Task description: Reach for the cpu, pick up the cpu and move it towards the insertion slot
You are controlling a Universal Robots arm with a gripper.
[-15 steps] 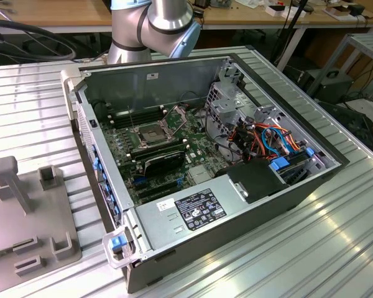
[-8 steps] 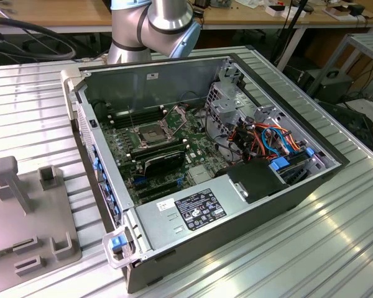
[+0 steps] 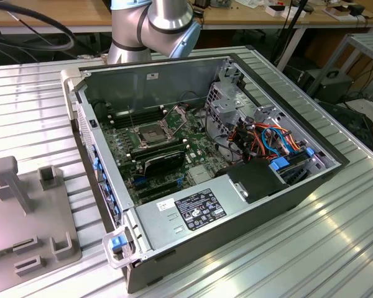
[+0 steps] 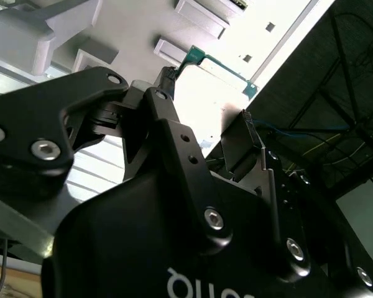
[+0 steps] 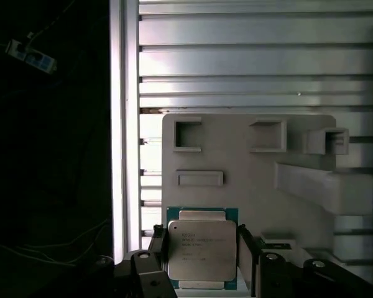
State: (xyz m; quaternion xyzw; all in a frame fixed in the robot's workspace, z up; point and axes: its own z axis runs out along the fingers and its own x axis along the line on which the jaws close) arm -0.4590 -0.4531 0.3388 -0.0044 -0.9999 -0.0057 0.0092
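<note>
Where the flat grey plastic fixture plate (image 3: 34, 217) lies on the ribbed aluminium table (image 3: 336, 242), at the exterior view's left, the first wrist view places the cpu (image 5: 202, 248): a thin square chip with silvery lid and green rim, flat over the plate near its edge. The black metal gripper (image 4: 206, 93) sits astride it. Clamped or merely straddling: cannot tell. Lifted or resting: cannot tell either.

Right of the plate is an open dark-grey steel computer case (image 3: 152, 81), with the silver-grey robot arm (image 3: 155, 18) behind it. Inside is the insertion slot (image 3: 150, 132), a square socket with silvery frame and dark centre, well apart from the chip. Further right is a bundle of orange and blue cables (image 3: 267, 139).

Risks, as judged:
- Any hold would be on thin edges alone, so a weak or off-centre squeeze could let the chip tip or slide out.
- The case's side wall (image 3: 87, 133) stands between plate and socket, and a low carry could clip it.
- A skewed chip meeting the socket could damage its contacts.

Count: one cpu, one gripper, one arm, one plate, one case, one socket. Three square pockets (image 5: 186, 133) on the plate.
</note>
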